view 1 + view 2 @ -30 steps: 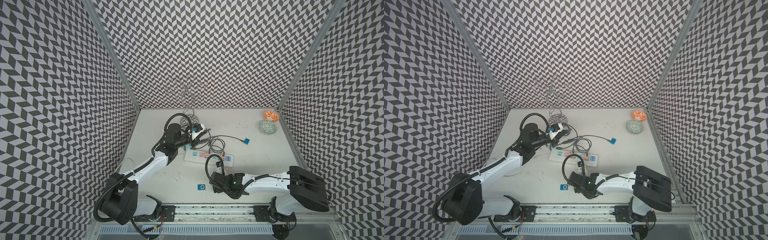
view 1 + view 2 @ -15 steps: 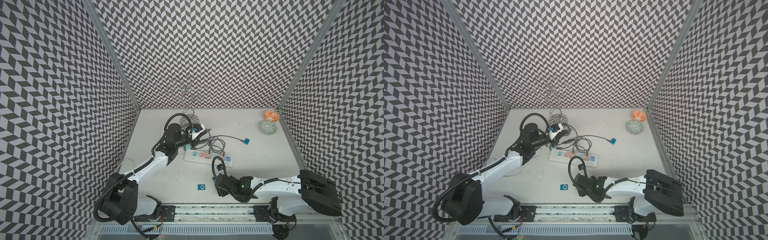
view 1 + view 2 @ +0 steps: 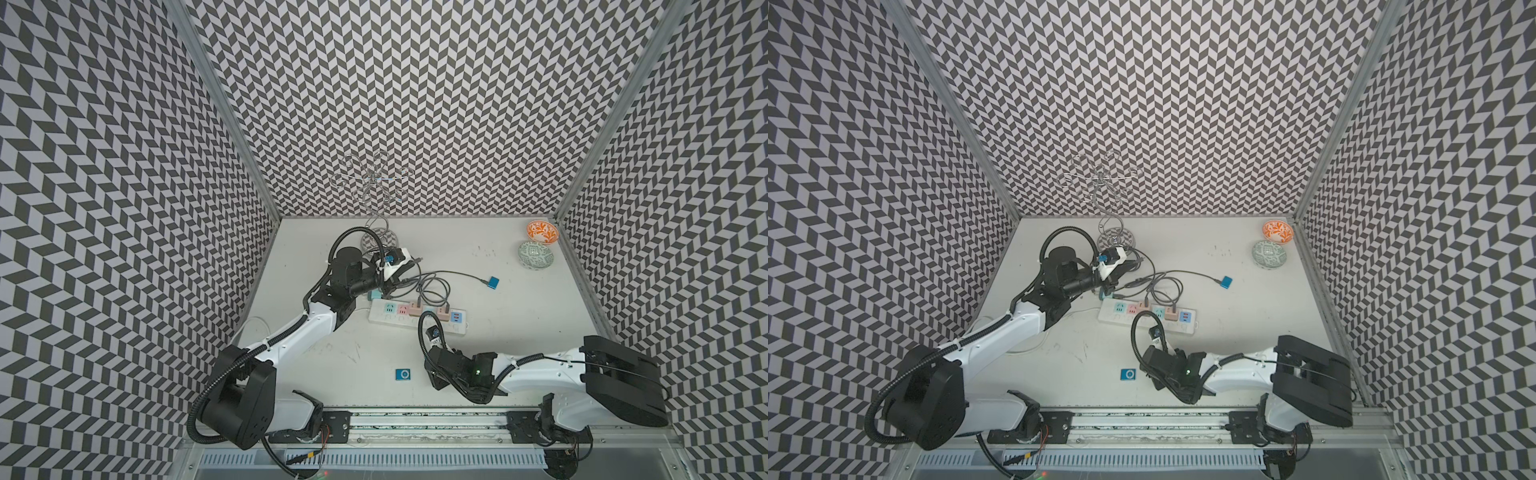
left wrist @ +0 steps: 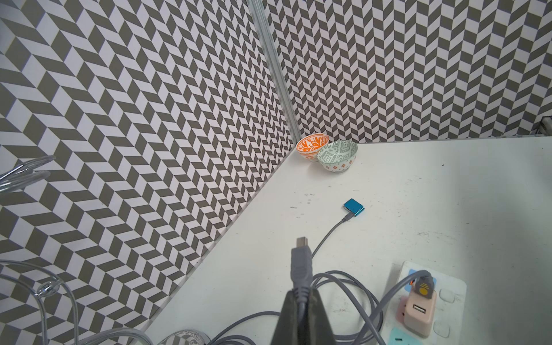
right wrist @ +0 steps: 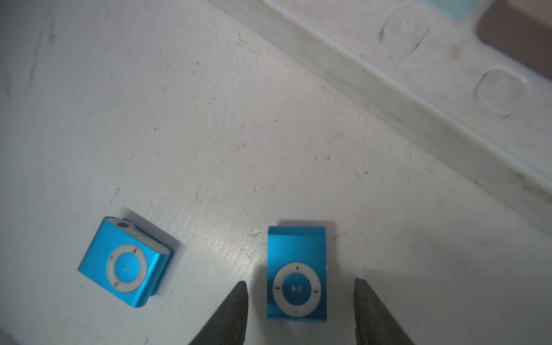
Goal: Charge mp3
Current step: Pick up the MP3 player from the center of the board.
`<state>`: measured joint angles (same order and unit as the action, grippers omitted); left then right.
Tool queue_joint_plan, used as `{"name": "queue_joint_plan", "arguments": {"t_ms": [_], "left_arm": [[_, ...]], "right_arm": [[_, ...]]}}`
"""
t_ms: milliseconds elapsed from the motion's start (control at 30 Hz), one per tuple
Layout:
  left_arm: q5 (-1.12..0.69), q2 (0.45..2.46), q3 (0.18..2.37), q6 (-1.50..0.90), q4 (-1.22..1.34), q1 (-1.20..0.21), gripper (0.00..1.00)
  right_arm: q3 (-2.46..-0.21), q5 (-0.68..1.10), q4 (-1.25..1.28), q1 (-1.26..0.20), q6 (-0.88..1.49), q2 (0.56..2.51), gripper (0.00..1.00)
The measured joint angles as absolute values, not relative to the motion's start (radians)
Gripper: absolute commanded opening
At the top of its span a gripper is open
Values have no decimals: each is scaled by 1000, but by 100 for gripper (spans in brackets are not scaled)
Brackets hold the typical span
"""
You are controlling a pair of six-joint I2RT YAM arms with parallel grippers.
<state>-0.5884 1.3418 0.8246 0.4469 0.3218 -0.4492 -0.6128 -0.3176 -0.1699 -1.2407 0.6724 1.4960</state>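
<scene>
Two blue mp3 players lie flat on the white table in the right wrist view. One mp3 [image 5: 296, 273] sits between the fingers of my right gripper [image 5: 300, 282], which is open with a gap on each side. The other mp3 [image 5: 127, 264] lies apart beside it and shows in both top views [image 3: 403, 374] [image 3: 1128, 374]. From above, my right gripper [image 3: 435, 380] hides the first one. At the back, my left gripper [image 4: 301, 295] [image 3: 409, 264] is shut on a grey cable plug [image 4: 301, 263], held above the table.
A white power strip [image 3: 417, 318] [image 5: 418, 98] with chargers and grey cable loops lies mid-table. Another blue player [image 3: 493, 282] lies plugged into a cable. An orange bowl [image 3: 541, 231] and a green bowl [image 3: 536, 254] stand back right. A wire stand [image 3: 376, 183] rises behind my left arm.
My right arm has shifted only slightly, staying low over the table, and its jaws have narrowed around the mp3. The left arm with the plug has not moved.
</scene>
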Motion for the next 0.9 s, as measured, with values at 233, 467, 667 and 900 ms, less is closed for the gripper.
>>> {"name": "queue_joint_plan", "arguments": {"t_ms": [233, 467, 667, 900], "left_arm": [[-588, 1342, 825, 447, 323, -449, 0], [-588, 1343, 825, 447, 328, -449, 0], [-588, 1343, 825, 447, 328, -449, 0], [-588, 1343, 825, 437, 328, -451, 0]], "right_arm": [[-615, -321, -177, -1241, 665, 1498, 42], [-614, -319, -179, -1241, 659, 1497, 31], [-614, -318, -184, -1241, 658, 1491, 24], [-632, -272, -282, -1181, 645, 1391, 23]]}}
